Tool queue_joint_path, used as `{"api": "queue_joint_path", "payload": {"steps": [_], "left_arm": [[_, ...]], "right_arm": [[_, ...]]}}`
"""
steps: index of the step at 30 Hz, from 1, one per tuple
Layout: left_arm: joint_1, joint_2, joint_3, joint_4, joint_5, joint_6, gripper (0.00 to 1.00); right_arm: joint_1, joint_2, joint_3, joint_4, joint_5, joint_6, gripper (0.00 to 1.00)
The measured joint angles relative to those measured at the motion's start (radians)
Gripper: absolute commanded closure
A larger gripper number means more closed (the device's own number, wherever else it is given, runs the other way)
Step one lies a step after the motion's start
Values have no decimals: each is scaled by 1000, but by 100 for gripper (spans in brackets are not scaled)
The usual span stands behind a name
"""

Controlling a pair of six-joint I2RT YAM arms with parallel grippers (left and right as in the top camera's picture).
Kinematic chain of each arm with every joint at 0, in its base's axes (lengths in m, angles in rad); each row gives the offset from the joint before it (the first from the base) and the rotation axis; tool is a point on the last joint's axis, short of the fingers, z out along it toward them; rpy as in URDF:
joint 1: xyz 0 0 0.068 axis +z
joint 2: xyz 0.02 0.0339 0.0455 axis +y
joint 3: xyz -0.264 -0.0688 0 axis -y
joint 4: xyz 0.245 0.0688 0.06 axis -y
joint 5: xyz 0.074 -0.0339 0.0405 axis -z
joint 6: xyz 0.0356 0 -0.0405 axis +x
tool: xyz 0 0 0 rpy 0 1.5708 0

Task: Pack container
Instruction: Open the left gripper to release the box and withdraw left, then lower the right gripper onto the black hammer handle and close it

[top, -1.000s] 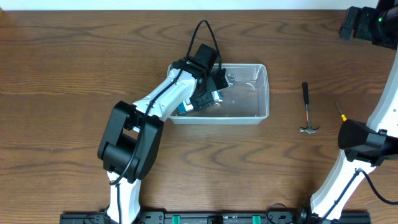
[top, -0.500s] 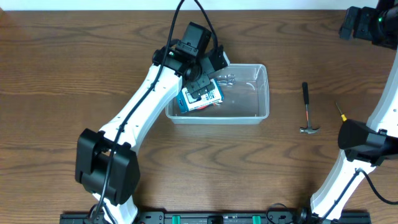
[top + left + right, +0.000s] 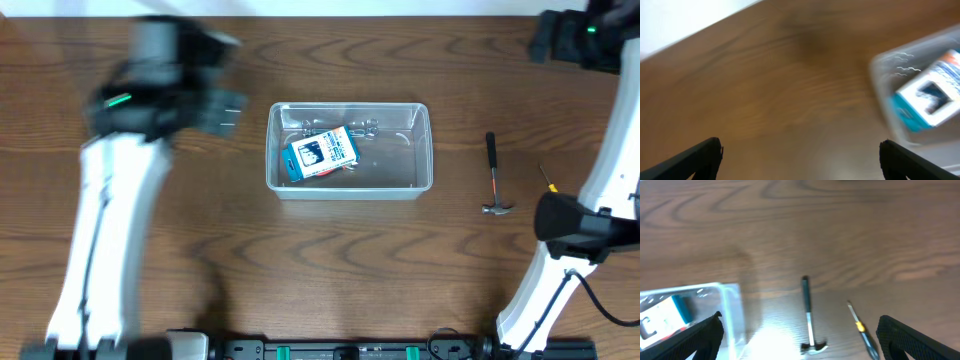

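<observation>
The clear plastic container [image 3: 426,150] sits mid-table. A blue-and-white box [image 3: 322,152] lies inside it beside small metal pieces [image 3: 362,127]. My left gripper [image 3: 226,108] is blurred with motion, left of the container, open and empty. In the left wrist view its jaws [image 3: 800,159] are wide apart over bare wood, with the container [image 3: 885,107] and box [image 3: 930,95] at the right. My right gripper [image 3: 553,38] is high at the back right, open and empty [image 3: 799,322], above a hammer [image 3: 807,311], a screwdriver [image 3: 862,330] and the container's end [image 3: 732,311].
The hammer [image 3: 493,172] lies on the wood to the right of the container, head toward the front. The yellow-banded screwdriver [image 3: 548,180] lies further right, close to the right arm's elbow. A black rail runs along the front edge.
My left gripper has come out of the container, leaving the blue-and-white box inside, and has swung quickly to the left. The right arm has shifted only slightly.
</observation>
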Motion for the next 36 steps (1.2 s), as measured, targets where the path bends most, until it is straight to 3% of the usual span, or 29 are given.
{"api": "queue_joint_path", "payload": {"steps": [8, 13, 18, 26, 36], "left_arm": [[282, -112, 0, -35, -14, -140, 2], [374, -105, -34, -14, 26, -183, 2], [407, -104, -107, 24, 60, -201, 2], [430, -103, -215, 88, 72, -206, 2], [430, -103, -237, 96, 81, -208, 2]], "right_arm": [[230, -167, -69, 5, -2, 12, 1], [274, -367, -358, -1, 95, 60, 1], [245, -383, -665, 17, 192, 98, 1], [132, -347, -1086, 359, 228, 106, 1], [11, -347, -1401, 704, 171, 28, 1]]}}
